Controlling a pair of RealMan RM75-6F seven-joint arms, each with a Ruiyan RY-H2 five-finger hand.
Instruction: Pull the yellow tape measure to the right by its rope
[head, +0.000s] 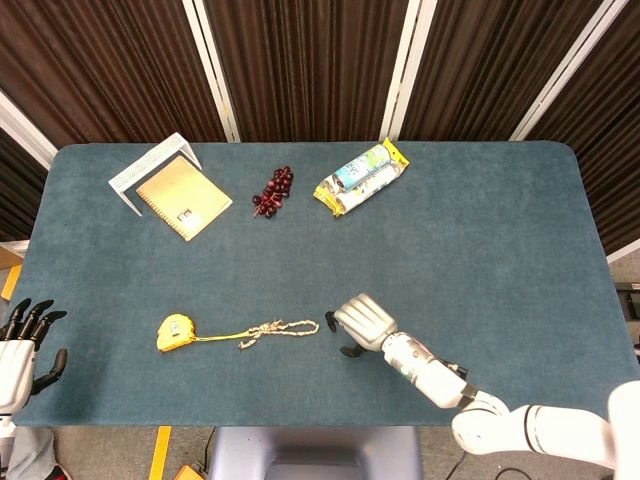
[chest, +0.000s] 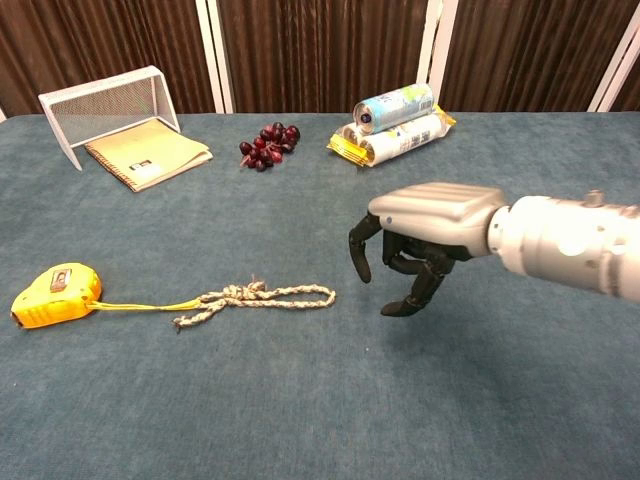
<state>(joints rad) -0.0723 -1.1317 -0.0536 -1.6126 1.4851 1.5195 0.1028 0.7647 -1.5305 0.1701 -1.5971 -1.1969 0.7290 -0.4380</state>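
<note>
Left hand (head: 18, 355): you had it cut by the head view's left edge — only dark fingers and part of the pale palm showed; the chest view missed it entirely.
Right arm: its forearm ran off the chest view's right edge.
Right hand (chest: 425, 240): its palm side faced down, hidden in the head view.
Notebook (chest: 148, 152): its label print was too small to read.
Snack packets (head: 362, 178): their lettering was illegible — too small.
</note>
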